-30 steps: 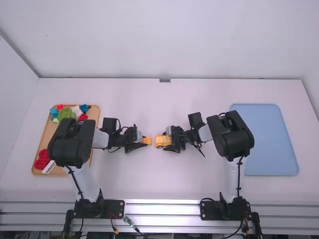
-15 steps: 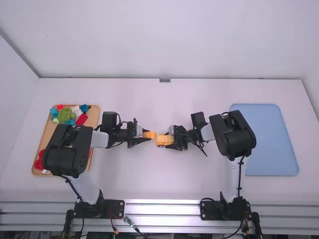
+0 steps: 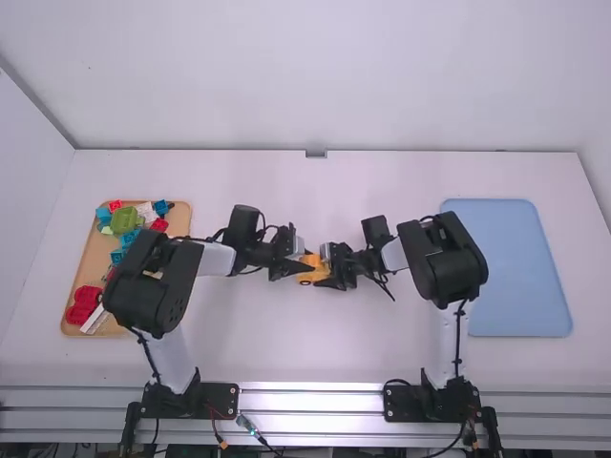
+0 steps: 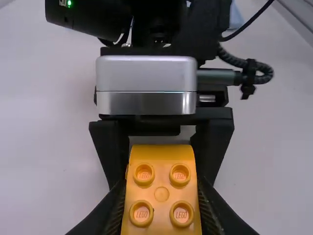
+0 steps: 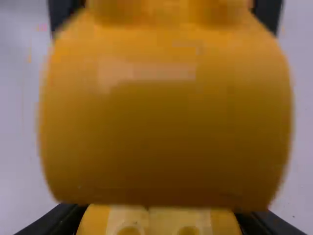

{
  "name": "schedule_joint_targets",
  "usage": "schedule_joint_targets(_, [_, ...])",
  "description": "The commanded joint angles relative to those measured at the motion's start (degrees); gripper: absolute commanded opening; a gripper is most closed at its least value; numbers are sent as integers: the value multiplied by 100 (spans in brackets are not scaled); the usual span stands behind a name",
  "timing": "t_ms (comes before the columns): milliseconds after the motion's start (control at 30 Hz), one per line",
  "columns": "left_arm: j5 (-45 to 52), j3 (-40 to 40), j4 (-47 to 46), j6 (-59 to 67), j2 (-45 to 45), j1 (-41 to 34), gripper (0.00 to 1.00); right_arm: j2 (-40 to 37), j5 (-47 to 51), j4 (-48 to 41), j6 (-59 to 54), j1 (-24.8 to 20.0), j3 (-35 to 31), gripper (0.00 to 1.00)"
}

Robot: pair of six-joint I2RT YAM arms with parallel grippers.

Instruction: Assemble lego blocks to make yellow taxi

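Yellow plastic sits in both your claws over the middle of the table (image 3: 382, 358), well in from its left and right edges. Your left gripper (image 3: 303, 266) is clamped on a rounded block (image 4: 162, 192), each of whose four visible studs bears small raised lettering. Your right gripper (image 3: 326, 278) grasps the wheeled car base (image 3: 307, 280), with the rounded block close beside it; whether they touch, you can't tell. Toward the table's left edge lies your wooden tray (image 3: 93, 260) of coloured blocks (image 3: 124, 219); near its right edge, a blue mat (image 3: 516, 267).

Yellow four-stud block (image 4: 161, 194) near yellow wheeled base (image 3: 308, 279).
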Motion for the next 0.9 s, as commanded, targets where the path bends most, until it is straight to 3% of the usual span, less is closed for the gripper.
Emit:
schedule_joint_targets(0, [24,162,-116,-57,249,-46,2,85,118,-33,-48,0,-2,57])
schedule_joint_targets(867, [-356,144,-22,-52,647,-328,2,85,116,-31,-46,7,-2,58])
